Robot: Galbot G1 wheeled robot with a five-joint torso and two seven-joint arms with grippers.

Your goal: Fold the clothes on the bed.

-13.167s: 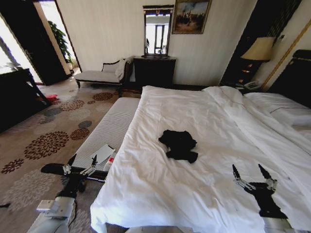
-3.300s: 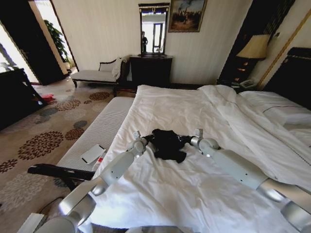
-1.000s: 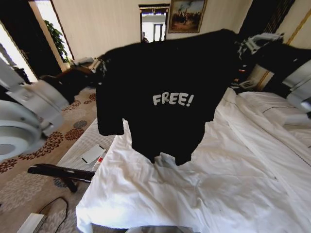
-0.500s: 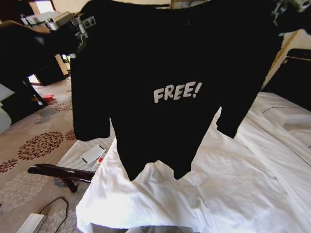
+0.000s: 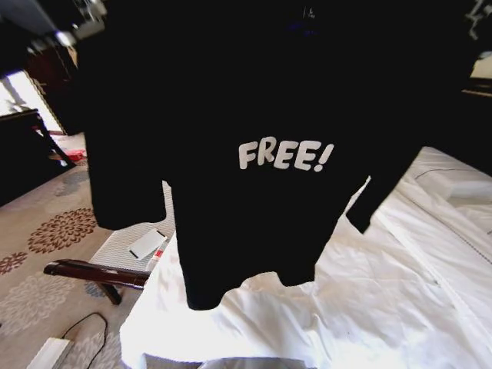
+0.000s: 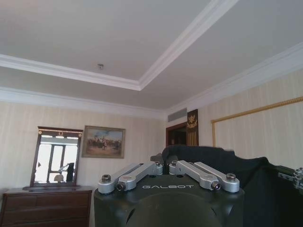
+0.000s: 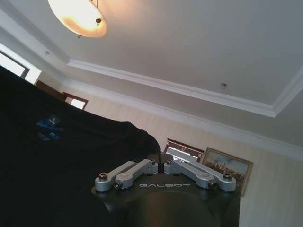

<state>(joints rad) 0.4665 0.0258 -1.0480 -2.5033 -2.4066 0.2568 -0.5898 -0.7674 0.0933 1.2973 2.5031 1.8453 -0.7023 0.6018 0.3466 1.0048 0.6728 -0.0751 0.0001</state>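
Black cotton T-shirt (image 5: 261,115), matte and limp, hanging spread out in the air in front of the head camera, above the near part of the bed (image 5: 400,307). Front facing the camera, pale rounded "FREE!" lettering (image 5: 284,156) reading upright, collar up, uneven hem down: long axis vertical, short sleeves drooping at either side. Bed below in rumpled white duvet, soft creases across it.

Left gripper (image 6: 163,166) raised toward the ceiling, silver link fingers drawn together, pinching a black fold of the shirt at one shoulder. Right gripper (image 7: 160,163) likewise raised, fingers closed on the dark cloth of the other shoulder.

Compared with half a second ago: shirt nearer and higher in the head view, covering more of the room, lettering a little lower and farther right, hem lower over the duvet.
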